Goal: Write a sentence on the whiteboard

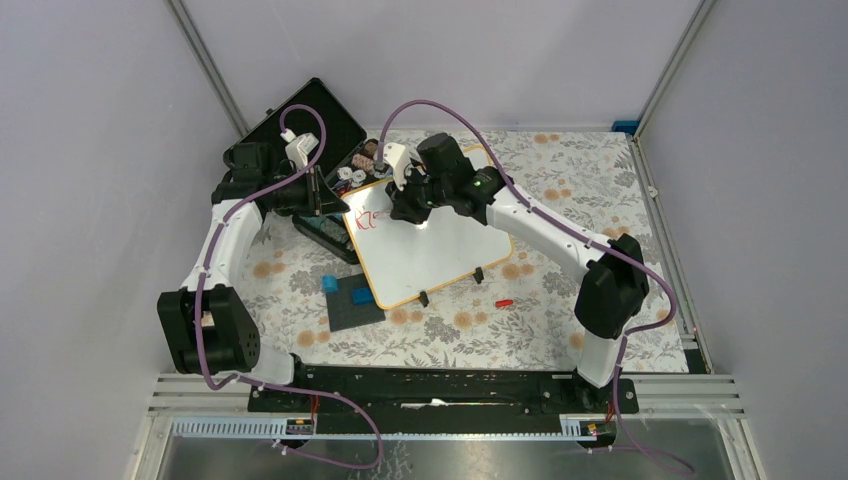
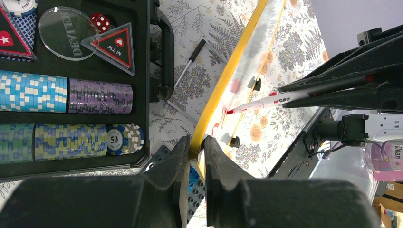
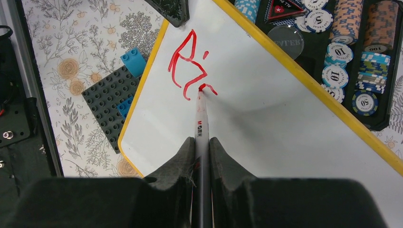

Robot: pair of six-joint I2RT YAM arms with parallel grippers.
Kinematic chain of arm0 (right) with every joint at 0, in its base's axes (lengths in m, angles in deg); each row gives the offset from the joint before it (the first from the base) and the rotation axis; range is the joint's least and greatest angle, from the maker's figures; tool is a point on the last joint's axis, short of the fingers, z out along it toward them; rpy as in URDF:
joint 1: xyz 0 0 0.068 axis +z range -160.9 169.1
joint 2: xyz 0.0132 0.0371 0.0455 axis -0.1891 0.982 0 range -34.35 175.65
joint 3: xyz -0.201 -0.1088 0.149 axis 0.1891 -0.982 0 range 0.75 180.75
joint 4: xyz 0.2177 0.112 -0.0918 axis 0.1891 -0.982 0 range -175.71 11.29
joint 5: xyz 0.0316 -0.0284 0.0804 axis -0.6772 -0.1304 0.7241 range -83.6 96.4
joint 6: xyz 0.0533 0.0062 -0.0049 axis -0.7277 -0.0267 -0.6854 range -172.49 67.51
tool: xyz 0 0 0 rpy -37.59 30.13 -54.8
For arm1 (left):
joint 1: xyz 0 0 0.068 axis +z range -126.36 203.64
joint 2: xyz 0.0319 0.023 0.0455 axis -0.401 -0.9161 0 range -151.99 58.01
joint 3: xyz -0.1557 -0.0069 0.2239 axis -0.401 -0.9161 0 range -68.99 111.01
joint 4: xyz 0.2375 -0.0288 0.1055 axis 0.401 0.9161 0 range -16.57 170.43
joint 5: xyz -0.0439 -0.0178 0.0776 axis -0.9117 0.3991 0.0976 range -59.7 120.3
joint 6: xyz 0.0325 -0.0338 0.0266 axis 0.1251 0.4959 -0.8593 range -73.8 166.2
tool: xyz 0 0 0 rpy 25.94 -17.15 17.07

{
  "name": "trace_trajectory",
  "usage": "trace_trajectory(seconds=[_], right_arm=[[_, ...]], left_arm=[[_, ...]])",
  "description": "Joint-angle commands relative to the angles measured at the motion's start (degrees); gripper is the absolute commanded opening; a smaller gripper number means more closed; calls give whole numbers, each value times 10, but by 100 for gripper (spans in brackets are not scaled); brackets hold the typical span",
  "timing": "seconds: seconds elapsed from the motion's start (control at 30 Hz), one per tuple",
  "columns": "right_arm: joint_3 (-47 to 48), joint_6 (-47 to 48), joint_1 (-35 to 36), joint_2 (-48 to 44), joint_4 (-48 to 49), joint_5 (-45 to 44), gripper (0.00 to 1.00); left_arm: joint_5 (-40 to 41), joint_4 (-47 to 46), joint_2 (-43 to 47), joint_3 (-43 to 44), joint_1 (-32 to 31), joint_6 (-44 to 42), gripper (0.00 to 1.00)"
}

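The right gripper [image 3: 202,142] is clamped on the marker [image 3: 201,116]. The marker tip, just ahead of the fingers, touches the whiteboard [image 3: 275,128] at the first red strokes of the sentence [image 3: 187,66]. The left gripper [image 2: 196,145] is closed on the whiteboard's yellow frame edge, which sits between its fingers.

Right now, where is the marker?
The marker is clamped in the right gripper, its tip touching the whiteboard at the red letters, near the board's left end in the top view.

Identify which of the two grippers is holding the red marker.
The right gripper, shut on the marker with its tip on the whiteboard; the left gripper instead clamps the whiteboard's yellow edge.
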Motion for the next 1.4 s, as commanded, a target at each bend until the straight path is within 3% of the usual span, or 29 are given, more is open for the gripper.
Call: trace_trajectory(seconds=[0.0,0.57,1.37], right_arm=[[-12,18,1,-23,12,-34,0],[-53,25,-20,-52,11,-30,0],[-22,6,14,-22,1,8,0]], left_arm=[[11,-18,8,13,-4,-5,0],[12,-18,8,14,-4,-6,0],[13,-18,6,14,-4,-5,0]])
